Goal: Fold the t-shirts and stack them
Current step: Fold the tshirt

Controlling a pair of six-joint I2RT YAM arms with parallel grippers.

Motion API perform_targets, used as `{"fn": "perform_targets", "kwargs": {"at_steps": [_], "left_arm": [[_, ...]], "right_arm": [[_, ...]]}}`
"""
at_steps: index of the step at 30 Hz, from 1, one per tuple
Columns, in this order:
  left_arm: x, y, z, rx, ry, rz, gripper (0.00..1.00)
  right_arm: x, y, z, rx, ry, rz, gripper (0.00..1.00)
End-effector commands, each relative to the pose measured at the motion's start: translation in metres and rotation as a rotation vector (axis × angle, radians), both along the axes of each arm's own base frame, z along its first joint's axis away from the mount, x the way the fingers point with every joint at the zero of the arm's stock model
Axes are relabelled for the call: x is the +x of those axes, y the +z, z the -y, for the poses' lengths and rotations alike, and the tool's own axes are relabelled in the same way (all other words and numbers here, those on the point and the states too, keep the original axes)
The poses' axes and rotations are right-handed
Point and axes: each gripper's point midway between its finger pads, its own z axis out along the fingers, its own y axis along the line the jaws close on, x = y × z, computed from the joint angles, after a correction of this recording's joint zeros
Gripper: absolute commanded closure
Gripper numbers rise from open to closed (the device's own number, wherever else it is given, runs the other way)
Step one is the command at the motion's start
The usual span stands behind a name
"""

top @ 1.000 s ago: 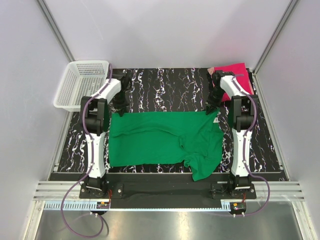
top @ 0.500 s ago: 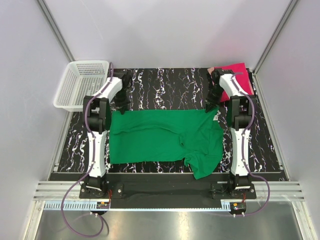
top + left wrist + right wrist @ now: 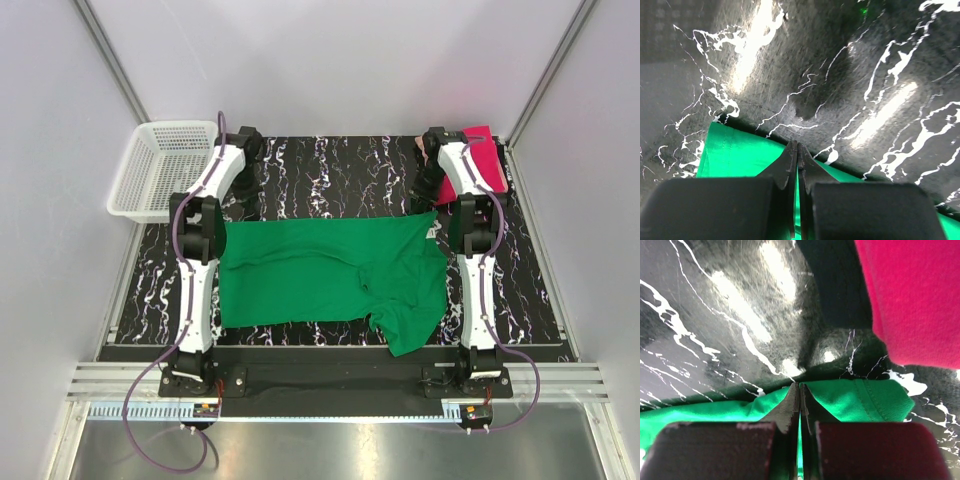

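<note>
The green t-shirt point(image 3: 320, 270) lies spread on the black marbled table, with its right side bunched and a sleeve hanging toward the near edge. My left gripper point(image 3: 240, 210) is shut on its far left edge, and green cloth shows between the tips in the left wrist view point(image 3: 797, 145). My right gripper point(image 3: 428, 207) is shut on the far right edge near the neck label, and the right wrist view point(image 3: 799, 386) shows the cloth point(image 3: 860, 400) pinched. The pink t-shirt point(image 3: 487, 160) lies folded at the far right corner and also shows in the right wrist view point(image 3: 910, 295).
A white mesh basket point(image 3: 165, 165) stands at the far left, partly off the table. Grey walls close in the sides and back. Bare marbled table point(image 3: 340, 175) lies beyond the green shirt between the two wrists.
Both grippers have moved away from the bases with the green shirt's far edge held. The shirt's far edge has shifted back and lies straighter.
</note>
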Motion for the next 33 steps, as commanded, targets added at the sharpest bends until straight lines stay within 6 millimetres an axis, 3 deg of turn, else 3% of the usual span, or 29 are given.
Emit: {"fn": "perform_targets", "kwargs": {"at_steps": [1, 3, 4, 5, 6, 7, 8, 9, 10, 11, 13, 19, 27, 33], "left_arm": [[0.004, 0.014, 0.005, -0.028, -0.012, 0.019, 1.0], [0.001, 0.026, 0.003, -0.018, -0.021, 0.035, 1.0], [-0.008, 0.025, 0.0, -0.009, -0.02, 0.015, 1.0], [-0.011, 0.04, -0.003, 0.002, -0.022, 0.039, 1.0], [-0.023, 0.037, -0.006, 0.012, -0.023, 0.013, 0.98], [-0.03, 0.04, -0.007, 0.016, -0.022, 0.01, 0.93], [-0.035, 0.057, -0.007, 0.006, -0.024, 0.044, 0.87], [-0.047, 0.047, -0.008, 0.005, -0.028, 0.017, 0.83], [-0.053, 0.049, -0.009, 0.002, -0.027, 0.021, 0.82], [-0.057, 0.058, -0.009, 0.001, -0.026, 0.045, 0.82], [-0.07, 0.047, -0.013, 0.012, -0.025, 0.026, 0.78], [-0.078, 0.035, -0.021, 0.055, -0.04, -0.008, 0.77], [-0.074, 0.019, -0.021, 0.059, -0.046, -0.03, 0.71], [-0.069, 0.012, -0.02, 0.06, -0.047, -0.041, 0.71]], "right_arm": [[0.003, 0.021, -0.002, 0.037, -0.012, 0.025, 1.0], [0.0, 0.028, -0.001, 0.035, 0.001, 0.032, 1.0], [-0.003, 0.038, 0.0, 0.031, 0.011, 0.046, 1.0], [-0.004, 0.044, 0.0, 0.03, 0.016, 0.059, 1.0], [-0.006, 0.051, -0.001, 0.036, 0.022, 0.075, 0.98], [-0.017, 0.062, -0.002, 0.053, 0.039, 0.079, 0.77], [-0.012, 0.069, -0.006, 0.073, 0.045, 0.137, 0.66], [-0.014, 0.075, -0.005, 0.071, 0.044, 0.16, 0.64], [-0.026, 0.081, -0.003, 0.065, 0.04, 0.17, 0.71], [-0.021, 0.084, -0.003, 0.064, 0.036, 0.218, 0.7], [-0.026, 0.085, -0.003, 0.064, 0.039, 0.224, 0.69], [-0.04, 0.054, 0.004, 0.033, 0.069, 0.141, 0.68], [-0.029, 0.017, 0.005, 0.04, 0.051, 0.068, 0.66], [-0.025, 0.01, 0.014, -0.001, 0.037, 0.044, 0.66]]}}
